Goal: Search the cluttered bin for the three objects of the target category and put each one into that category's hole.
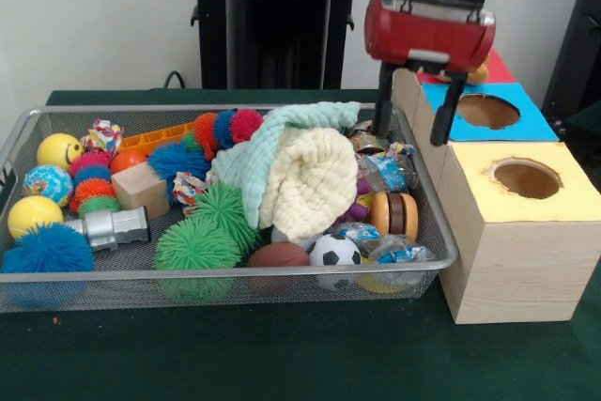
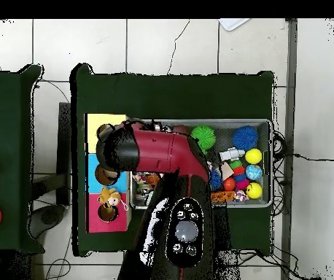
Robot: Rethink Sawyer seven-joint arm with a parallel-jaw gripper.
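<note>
Orange lumpy toy (image 2: pixel 110 197) sits on the rim of the red-topped hole (image 2: pixel 104 214), lower left overhead. Gripper (image 1: pixel 411 134) hangs open, empty, upper right in front. We'd nudge the toy in squarely, then search the bin (image 1: pixel 188 285) under the cloth (image 1: pixel 299 176).

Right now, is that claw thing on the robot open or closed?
Open. In the front view the gripper hangs by the bin's right edge with its two dark fingers spread apart and nothing between them.

Even, bright indoor light, soft shadows under the wire bin (image 1: pixel 19 138), glare on the red arm (image 2: pixel 162 149).
</note>
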